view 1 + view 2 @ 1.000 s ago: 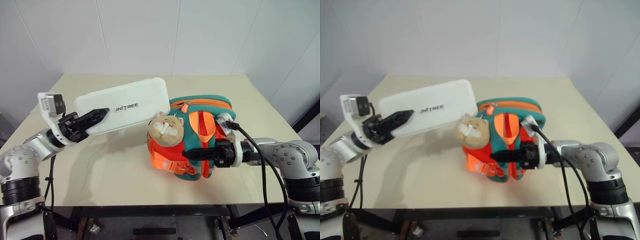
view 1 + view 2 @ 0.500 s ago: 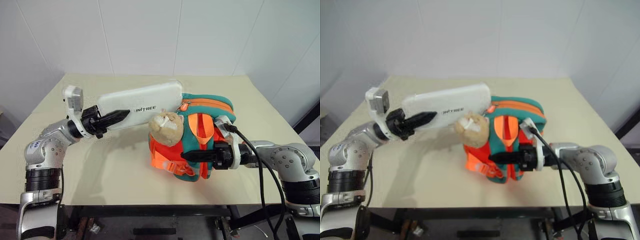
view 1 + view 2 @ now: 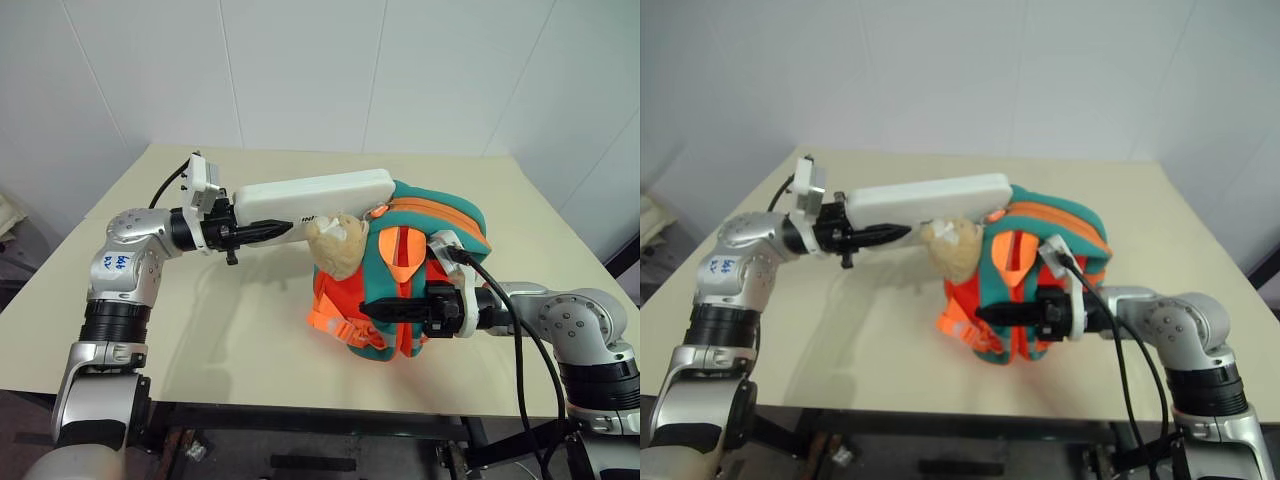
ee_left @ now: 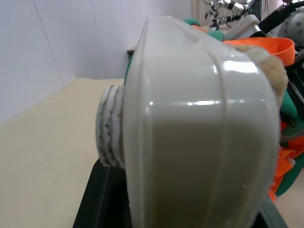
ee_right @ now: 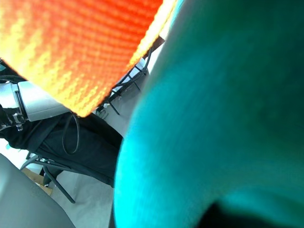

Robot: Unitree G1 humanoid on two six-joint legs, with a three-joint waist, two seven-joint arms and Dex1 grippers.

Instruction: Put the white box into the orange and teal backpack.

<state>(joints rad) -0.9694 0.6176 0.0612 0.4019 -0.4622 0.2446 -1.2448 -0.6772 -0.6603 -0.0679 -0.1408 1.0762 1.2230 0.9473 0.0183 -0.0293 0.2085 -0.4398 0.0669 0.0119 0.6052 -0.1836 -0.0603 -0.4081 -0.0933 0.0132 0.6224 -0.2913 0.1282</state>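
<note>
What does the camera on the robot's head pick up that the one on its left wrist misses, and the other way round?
The left eye view takes in the whole scene: the left gripper holding the white box level above the table, and the right gripper shut on the front of the orange and teal backpack.

The left wrist view looks along the box's rounded end from close up, with a ribbed white pad pressed against its side.

Both show the box, the backpack's tan plush toy, the table and the white wall.
</note>
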